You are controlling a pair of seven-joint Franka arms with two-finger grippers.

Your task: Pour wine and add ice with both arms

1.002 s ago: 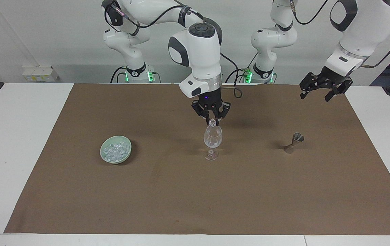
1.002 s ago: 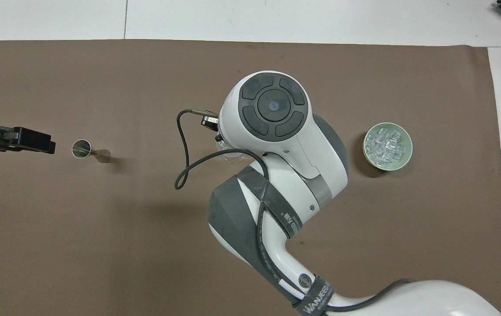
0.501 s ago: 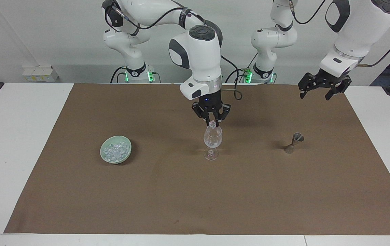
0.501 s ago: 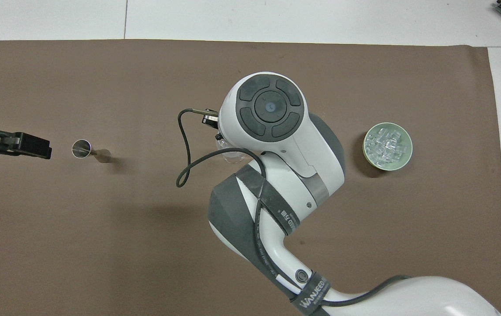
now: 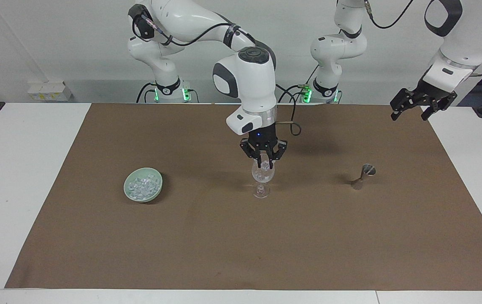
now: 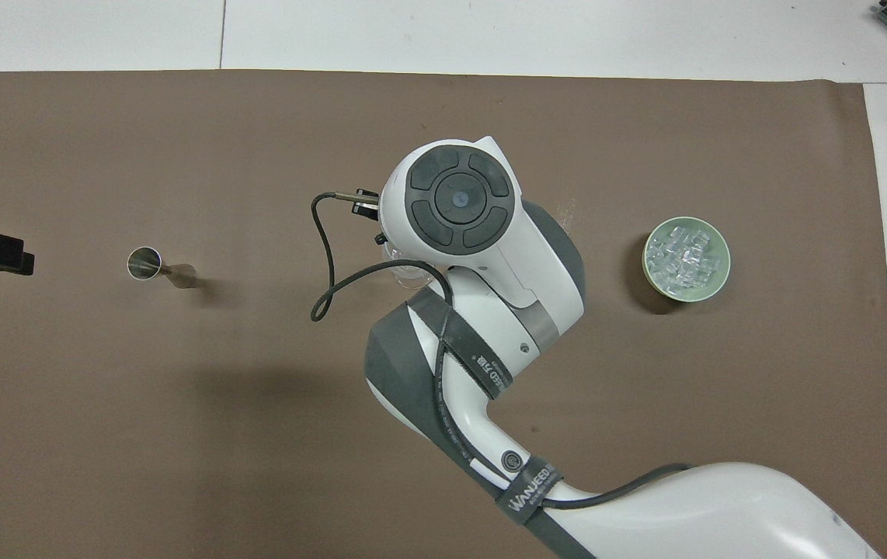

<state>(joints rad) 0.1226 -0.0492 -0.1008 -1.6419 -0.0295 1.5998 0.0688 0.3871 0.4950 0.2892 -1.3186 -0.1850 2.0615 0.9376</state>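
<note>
Right gripper [image 5: 264,162]: hangs straight down over the glass, fingertips at the rim or just inside the bowl; pinched shut on what looks like one ice chunk, though the chunk is hard to pick out against the glass.
Right arm [image 6: 482,256]: reaches in over the middle of the mat; in the overhead view its wrist hides the gripper and most of the glass.
Glass [image 5: 262,179]: clear, stemmed, upright in the middle of the mat, with a few pale bits in the bowl that may be ice.
Ice [image 5: 142,186]: heaped in the bowl, whitish chunks filling most of it.
Bowl [image 5: 158,179]: pale green, on the mat toward the right arm's end, well apart from the glass.
Jigger [image 5: 363,176]: small metal measure, toward the left arm's end of the mat, standing upright, mouth up.
Left gripper [image 5: 422,104]: raised over the mat's edge at the left arm's end, fingers spread wide, holding nothing; the arm waits.
Mat [image 5: 241,245]: brown sheet covering most of the white table [image 5: 21,169].
</note>
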